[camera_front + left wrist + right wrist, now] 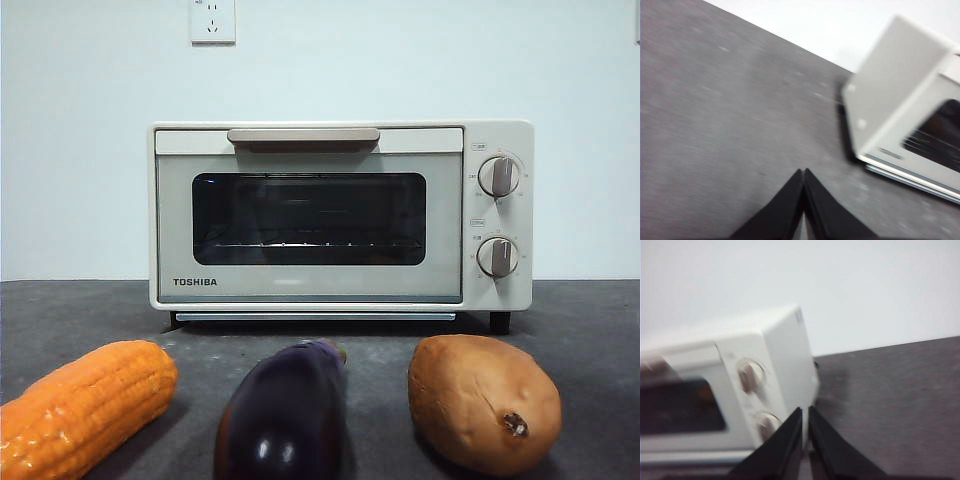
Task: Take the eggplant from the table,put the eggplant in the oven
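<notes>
The glossy dark purple eggplant (285, 415) lies on the dark grey table (580, 320) at the front centre, its greenish stem end pointing toward the oven. The cream-white TOSHIBA oven (340, 215) stands behind it with its glass door closed. Neither arm shows in the front view. My left gripper (804, 172) is shut with nothing in it, hovering over bare table off the oven's (900, 100) left side. My right gripper (805, 411) is also shut and holds nothing, near the oven's (730, 390) knob side.
An orange corn cob (85, 410) lies left of the eggplant and a brown pear lies right of it, each a short gap away. A white wall with a socket (212, 20) rises behind the oven.
</notes>
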